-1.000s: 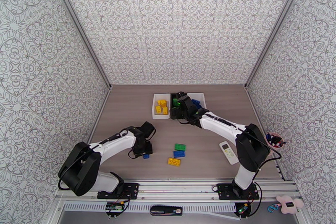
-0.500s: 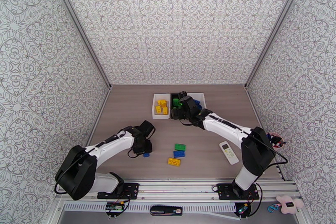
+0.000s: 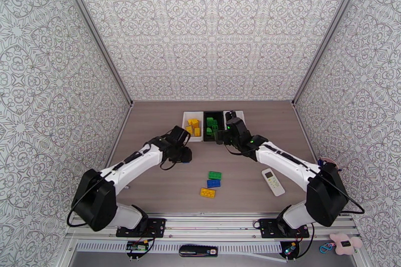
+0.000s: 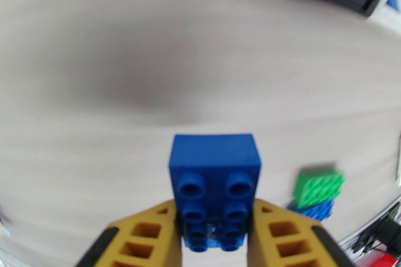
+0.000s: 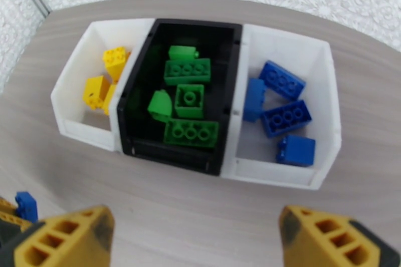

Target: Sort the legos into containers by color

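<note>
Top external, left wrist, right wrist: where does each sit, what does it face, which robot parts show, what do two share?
Top external: above, behind the bases, looking down at table; both arms.
Left wrist: faces the table; left gripper clamps a blue brick.
Right wrist: faces the bins; open right gripper.
Shared: both wrist views show the black bin.

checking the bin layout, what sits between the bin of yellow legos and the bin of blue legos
The black bin with the green legos sits there, its side walls against both; the right wrist view shows it.
</note>
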`<state>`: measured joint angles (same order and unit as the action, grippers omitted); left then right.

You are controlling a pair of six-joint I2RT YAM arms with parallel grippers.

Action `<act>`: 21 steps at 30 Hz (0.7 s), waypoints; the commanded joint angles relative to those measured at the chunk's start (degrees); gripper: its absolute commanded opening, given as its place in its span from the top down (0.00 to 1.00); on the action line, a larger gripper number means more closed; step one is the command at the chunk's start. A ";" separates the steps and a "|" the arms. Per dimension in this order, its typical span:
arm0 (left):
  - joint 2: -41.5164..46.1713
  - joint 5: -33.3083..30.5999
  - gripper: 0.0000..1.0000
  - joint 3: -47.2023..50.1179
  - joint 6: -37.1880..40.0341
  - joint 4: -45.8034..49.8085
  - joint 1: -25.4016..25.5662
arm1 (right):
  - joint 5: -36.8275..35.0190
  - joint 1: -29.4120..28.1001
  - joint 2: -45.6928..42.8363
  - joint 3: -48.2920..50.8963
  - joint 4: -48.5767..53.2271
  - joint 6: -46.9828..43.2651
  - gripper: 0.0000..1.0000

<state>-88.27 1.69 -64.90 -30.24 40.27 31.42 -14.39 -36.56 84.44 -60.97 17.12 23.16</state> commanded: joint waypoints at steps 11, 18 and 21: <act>-26.85 5.74 0.67 -38.75 11.64 -6.87 2.81 | -3.44 2.06 -13.64 12.10 3.10 6.52 0.11; -38.96 10.29 0.68 -53.91 4.77 -11.02 3.21 | -3.44 2.18 -20.30 15.56 4.73 8.96 0.11; -44.53 11.51 0.68 -59.63 1.24 -13.27 3.25 | -4.46 2.18 -23.16 17.03 5.91 9.76 0.11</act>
<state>-129.40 10.24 -120.66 -24.67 30.15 34.61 -16.91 -34.76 63.64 -45.47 20.88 31.09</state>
